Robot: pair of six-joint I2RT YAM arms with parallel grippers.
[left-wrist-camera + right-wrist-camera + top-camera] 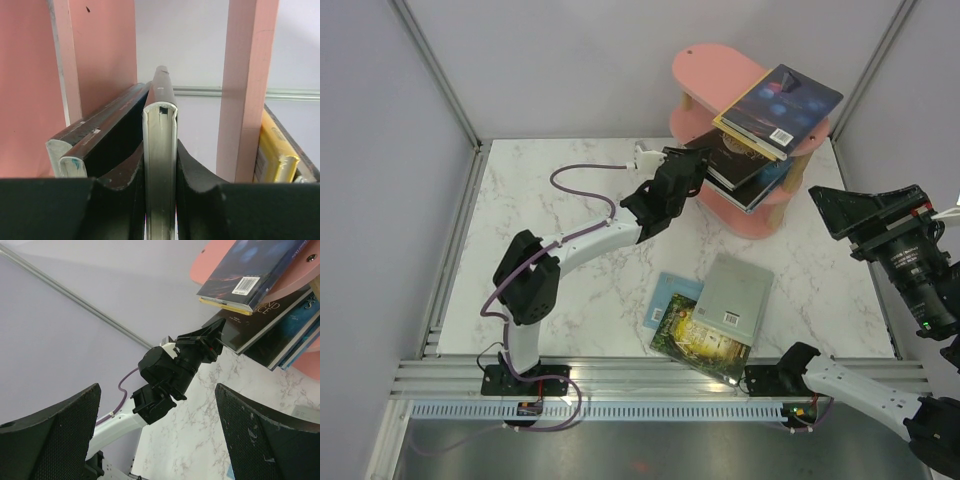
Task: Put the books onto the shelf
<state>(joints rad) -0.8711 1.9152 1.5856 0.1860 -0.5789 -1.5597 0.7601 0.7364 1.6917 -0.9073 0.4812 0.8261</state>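
Closest up, the black book (160, 125) sits edge-on between the fingers (117, 200) of the left hand (160, 180), which is clamped tight on it. That book lies partly on a lower tier of the pink shelf (705, 65), over a teal book (772, 182), with one corner jutting out toward the arm. On the top board a dark purple-blue book (788, 100) rests on a yellow book (745, 133), both overhanging. Three lie on the desk (570, 200) in a loose overlapping pile near the front: a grey book (740, 290), a light blue book (668, 300) and a landscape-covered book (705, 340). I'd call the job a little past halfway. The right hand (835, 212) hangs off to the side, fingers wide apart, holding nothing.
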